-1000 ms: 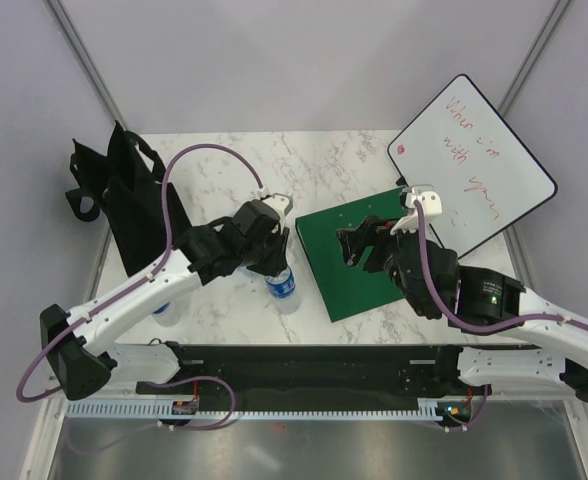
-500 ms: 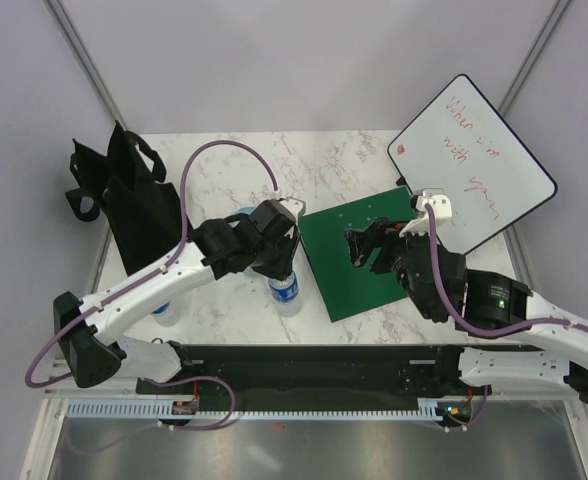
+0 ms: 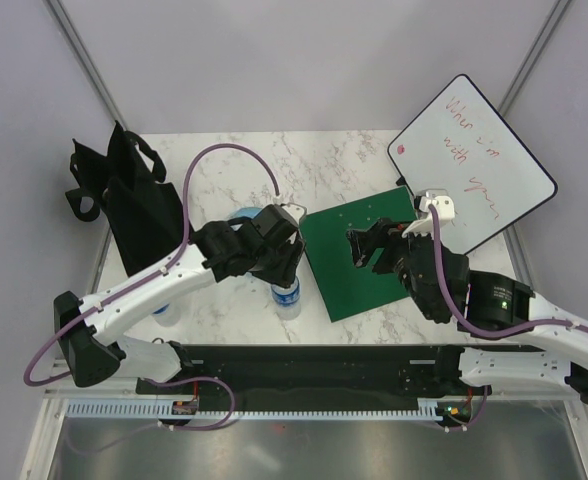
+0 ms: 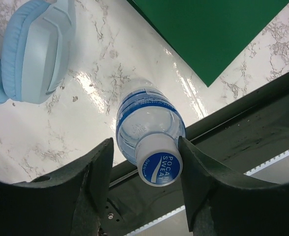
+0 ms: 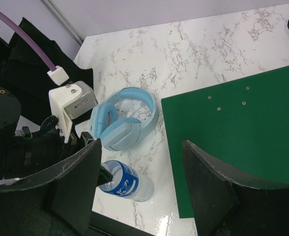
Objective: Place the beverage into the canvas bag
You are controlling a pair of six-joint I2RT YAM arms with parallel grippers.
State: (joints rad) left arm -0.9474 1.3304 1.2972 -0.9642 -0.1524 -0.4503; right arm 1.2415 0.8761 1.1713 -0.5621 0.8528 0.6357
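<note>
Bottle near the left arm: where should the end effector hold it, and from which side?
Grip the bottle at the neck just under its blue-and-white cap, coming from above. It seems to stand upright, cap toward the wrist camera, and the open left end effector has a finger on each side of the cap.

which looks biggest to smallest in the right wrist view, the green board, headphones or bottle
1. green board
2. headphones
3. bottle, smallest, though it is partly hidden
</note>
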